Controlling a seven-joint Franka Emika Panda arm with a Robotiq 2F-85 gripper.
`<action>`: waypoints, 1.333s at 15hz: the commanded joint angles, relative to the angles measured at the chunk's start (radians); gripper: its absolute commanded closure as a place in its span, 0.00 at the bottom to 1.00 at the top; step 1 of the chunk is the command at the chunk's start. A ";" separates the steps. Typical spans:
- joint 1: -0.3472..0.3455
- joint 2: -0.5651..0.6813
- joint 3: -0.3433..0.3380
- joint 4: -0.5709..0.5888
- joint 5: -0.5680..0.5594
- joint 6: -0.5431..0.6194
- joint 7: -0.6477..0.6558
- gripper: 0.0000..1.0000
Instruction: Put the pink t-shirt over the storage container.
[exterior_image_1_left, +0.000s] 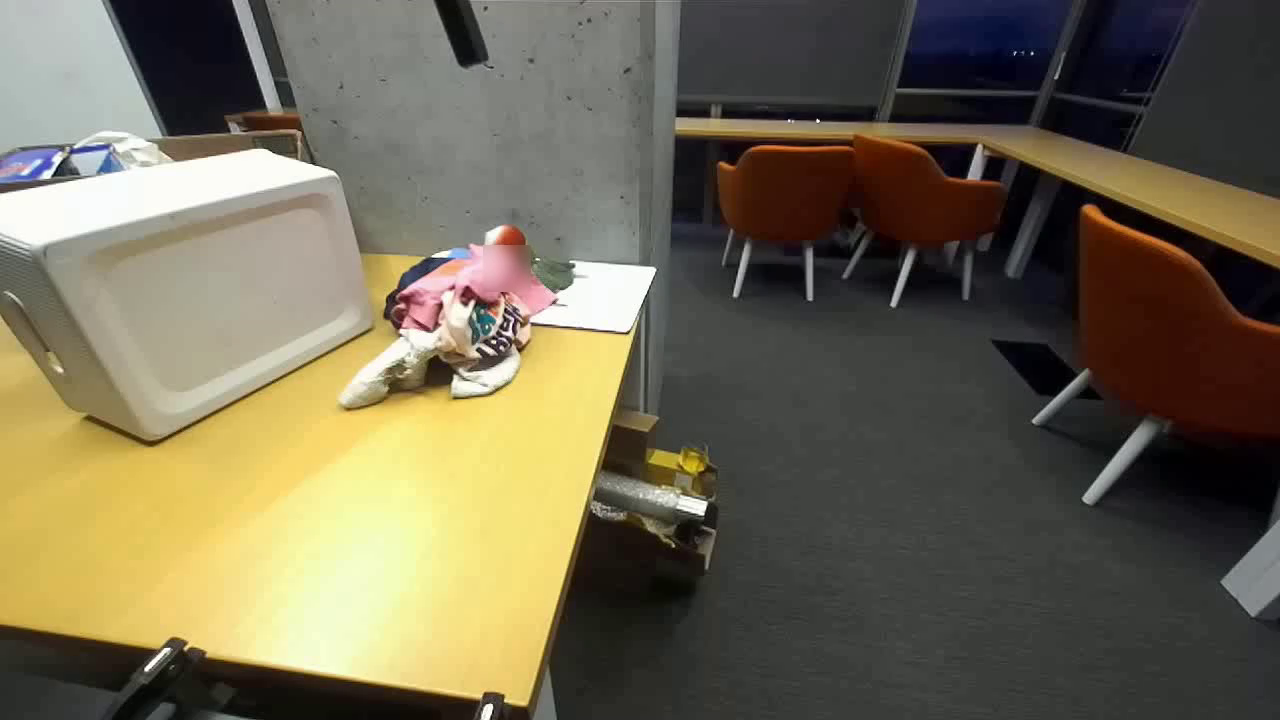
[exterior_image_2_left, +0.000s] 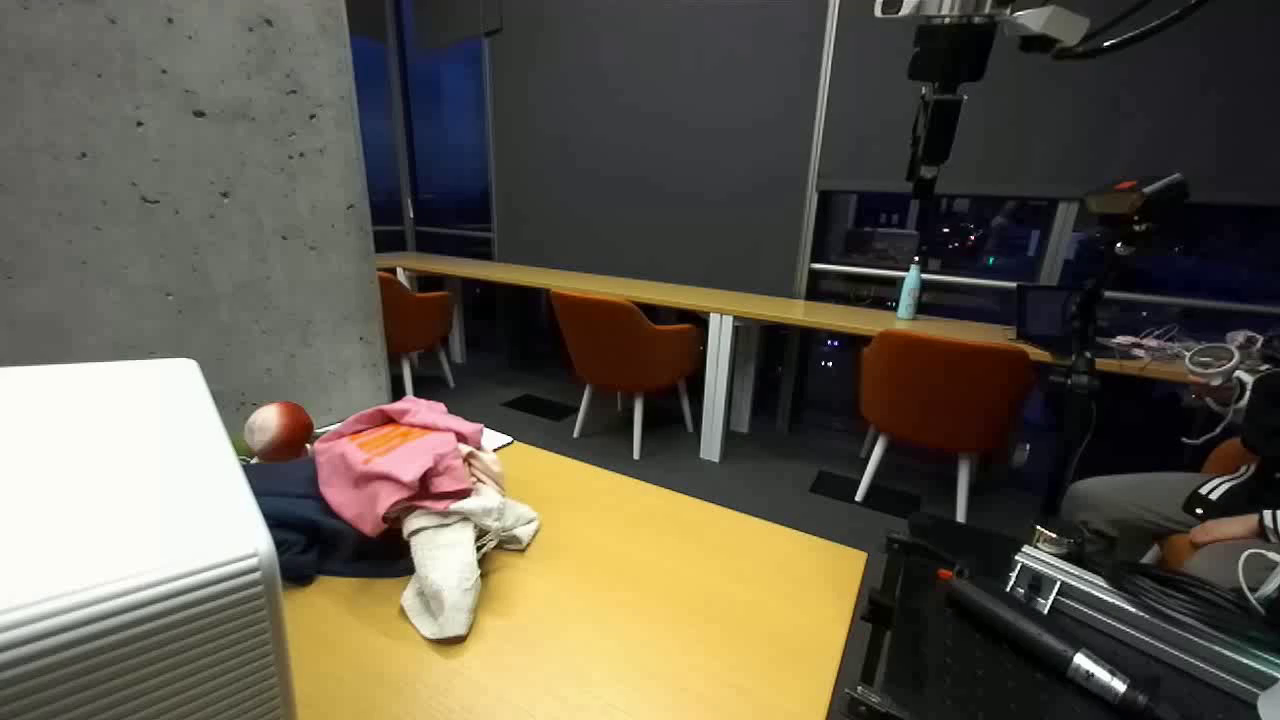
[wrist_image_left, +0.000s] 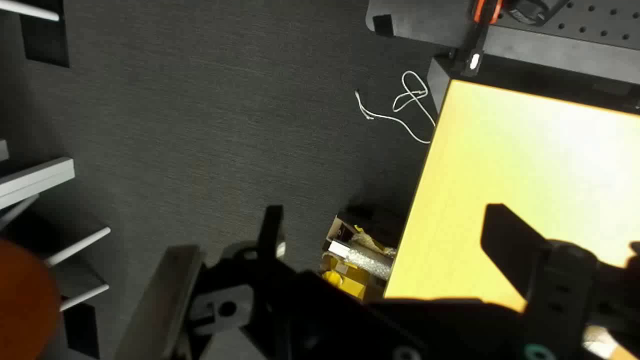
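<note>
The pink t-shirt (exterior_image_1_left: 430, 298) lies crumpled on a heap of clothes on the yellow table (exterior_image_1_left: 350, 520). In an exterior view its orange print shows (exterior_image_2_left: 430, 462), over a dark blue cloth (exterior_image_2_left: 330, 540) and a cream cloth (exterior_image_2_left: 445, 575). The white storage container (exterior_image_1_left: 230, 290) stands beside the heap and shows in both exterior views (exterior_image_2_left: 110, 470). My gripper (wrist_image_left: 385, 215) is open and empty in the wrist view, high above the table's side edge. It hangs well above and away from the clothes in an exterior view (exterior_image_2_left: 930, 150). The wrist view shows no t-shirt.
A concrete pillar (exterior_image_1_left: 470, 130) rises behind the heap. A red-and-white ball (exterior_image_2_left: 280, 430) and a white board (exterior_image_1_left: 610, 295) lie by the clothes. A cardboard box with wrapped items (wrist_image_left: 355, 260) stands below the table's side edge. Orange chairs (exterior_image_1_left: 790, 195) stand farther off.
</note>
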 joint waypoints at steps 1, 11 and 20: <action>0.003 0.000 -0.002 0.003 -0.001 -0.002 0.001 0.00; 0.027 0.388 0.030 0.219 -0.005 0.370 0.040 0.00; 0.029 0.947 0.178 0.636 0.180 0.586 -0.132 0.00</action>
